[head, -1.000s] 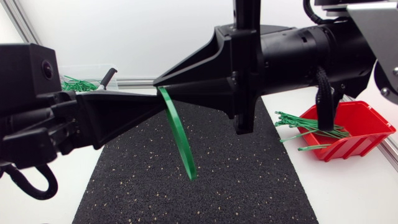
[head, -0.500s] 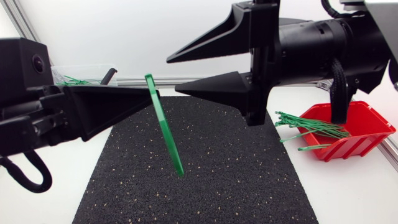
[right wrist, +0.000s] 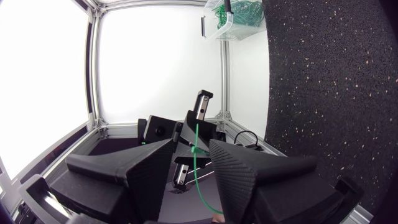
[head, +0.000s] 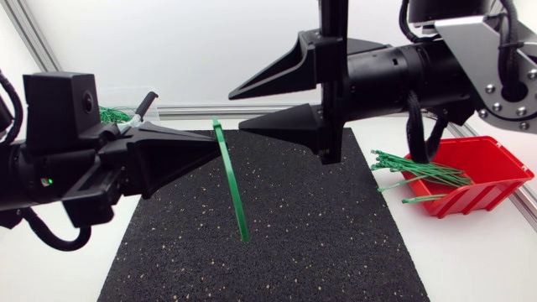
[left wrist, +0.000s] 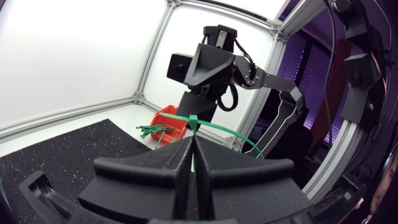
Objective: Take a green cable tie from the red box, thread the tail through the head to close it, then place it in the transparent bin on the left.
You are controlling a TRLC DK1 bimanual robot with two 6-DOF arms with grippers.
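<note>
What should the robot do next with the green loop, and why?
Probably bring the right gripper in to grip it too. The green cable tie looks closed into a loop and is pinched in the left gripper. The right gripper is open and apart from it.

Lab robot cell: aluminium-profile frame, white panel walls, black speckled mat.

The left arm comes in level from its side, the left gripper pinched tight on a green cable tie. The right gripper faces it, tips near, fingers spread wide.
</note>
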